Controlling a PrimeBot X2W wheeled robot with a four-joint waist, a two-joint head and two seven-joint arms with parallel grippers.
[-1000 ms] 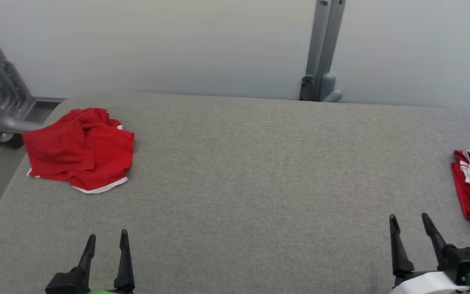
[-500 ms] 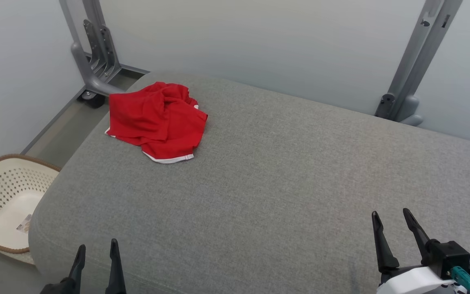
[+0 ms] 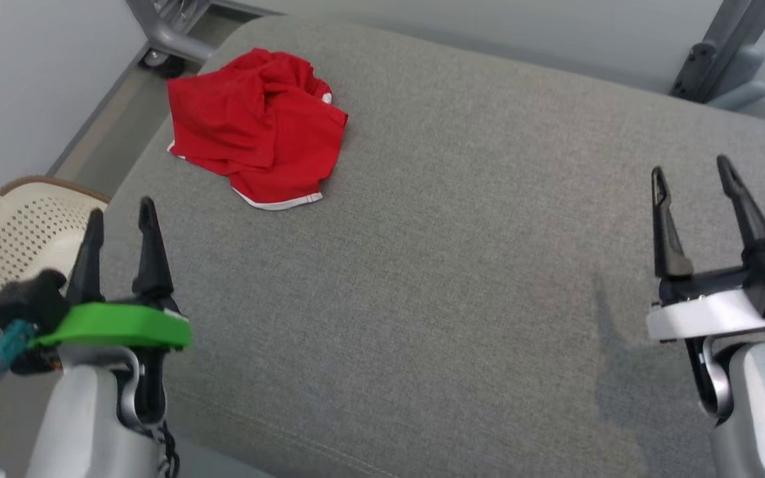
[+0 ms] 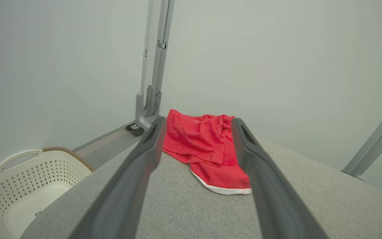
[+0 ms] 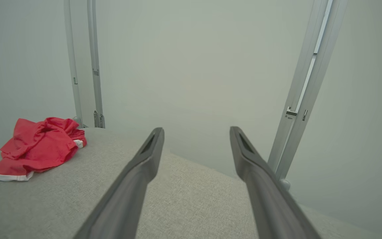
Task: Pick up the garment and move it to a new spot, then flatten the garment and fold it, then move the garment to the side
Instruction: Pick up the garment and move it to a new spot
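A crumpled red garment point(image 3: 256, 126) with a white hem lies bunched near the far left corner of the grey padded table point(image 3: 462, 219). It also appears ahead between the fingers in the left wrist view, garment point(image 4: 204, 149), and at the left of the right wrist view, garment point(image 5: 38, 146). My left gripper point(image 3: 122, 214), on its green mount, hovers open near the table's left edge, well short of the garment, with nothing between its fingers. My right gripper point(image 3: 689, 169) stands open and empty over the right side of the table.
A cream perforated laundry basket point(image 3: 10, 232) sits on the floor left of the table, also seen as the basket point(image 4: 28, 186). Grey metal frame posts point(image 3: 721, 46) stand against the pale wall behind, one with a caster point(image 3: 157, 56) at the far left corner.
The head camera has swung left and tilted down, so the whole scene shifted. Both grippers now reach higher into the view, further over the table. The garment itself lies as before.
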